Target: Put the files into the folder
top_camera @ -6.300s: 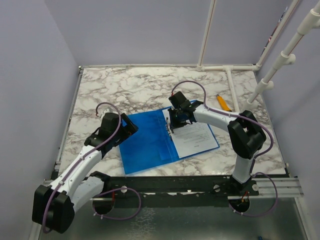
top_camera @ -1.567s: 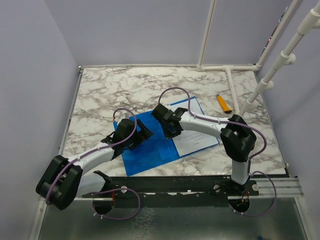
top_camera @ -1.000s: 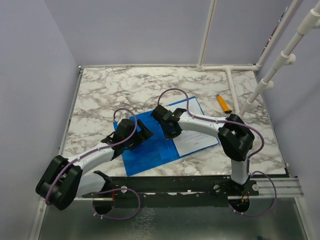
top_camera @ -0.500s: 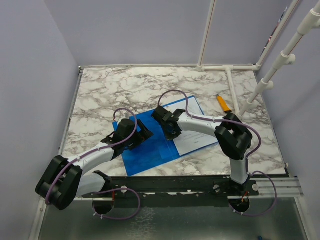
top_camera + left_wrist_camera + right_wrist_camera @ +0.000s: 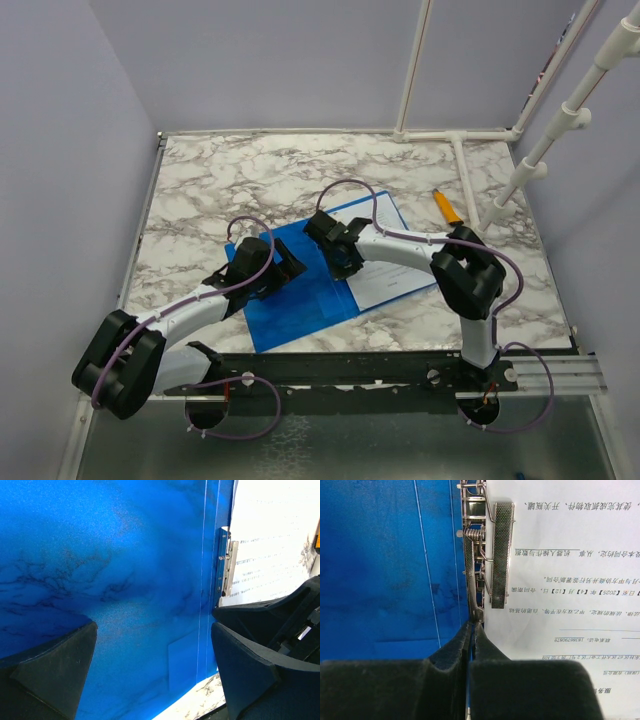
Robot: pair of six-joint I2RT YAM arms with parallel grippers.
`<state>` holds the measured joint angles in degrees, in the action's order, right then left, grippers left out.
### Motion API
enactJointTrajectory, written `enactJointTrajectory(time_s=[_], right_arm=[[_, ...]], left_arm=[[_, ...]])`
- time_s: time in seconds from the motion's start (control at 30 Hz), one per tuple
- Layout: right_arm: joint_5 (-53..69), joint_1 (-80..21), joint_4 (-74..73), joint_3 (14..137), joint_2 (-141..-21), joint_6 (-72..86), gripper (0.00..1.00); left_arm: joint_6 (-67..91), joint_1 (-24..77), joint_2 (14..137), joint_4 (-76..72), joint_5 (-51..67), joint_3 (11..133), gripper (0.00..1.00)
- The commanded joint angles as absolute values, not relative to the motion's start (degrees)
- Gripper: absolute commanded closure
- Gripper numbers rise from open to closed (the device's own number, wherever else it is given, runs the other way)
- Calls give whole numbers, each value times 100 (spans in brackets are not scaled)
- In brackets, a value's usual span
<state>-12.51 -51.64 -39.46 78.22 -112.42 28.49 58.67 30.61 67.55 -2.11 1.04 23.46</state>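
The blue folder lies open on the marble table. The files rest on its right half, and the metal clip lies across their left edge by the spine. My right gripper is shut, its tips touching the lower end of the clip's lever. From above it sits over the spine. My left gripper is open wide just above the bare left cover, with nothing between its fingers. In that view the files show past the spine.
An orange marker lies at the back right of the table. White pipes run along the back edge and up the right side. The table's near edge meets a black rail.
Since the oldest frame my left gripper moved right over the folder's left cover and my right gripper moved left to the spine. In the last second the right elbow shifted slightly.
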Motion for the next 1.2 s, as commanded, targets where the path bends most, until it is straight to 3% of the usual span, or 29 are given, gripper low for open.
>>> enactJointTrajectory(time_s=[0.0,0.33,0.57,0.73,0.9,1.17], right_arm=[[-903,-5123,-3501,7692,-11281,3000,99],[-1020,-5123,-3568,7897,-10661,3190,98],[-1564,-5121,-3753,8042,-10166,3251,82],[-1774,-5120,-3789,8102,-10058,3237,78],[-1938,-5124,-3766,8193,-10110,3146,68],[-1833,-5064,-3685,8404,-10537,2968,66]], left_arm=[[5725,3085,6915,255,-35,2254,1],[5717,3085,6892,255,-51,2241,1],[5699,3085,6840,255,-37,2274,1],[5667,3076,6786,298,-3,2364,1],[5490,3070,6601,643,-8,2635,1],[4956,2970,6013,1497,-106,3320,1]])
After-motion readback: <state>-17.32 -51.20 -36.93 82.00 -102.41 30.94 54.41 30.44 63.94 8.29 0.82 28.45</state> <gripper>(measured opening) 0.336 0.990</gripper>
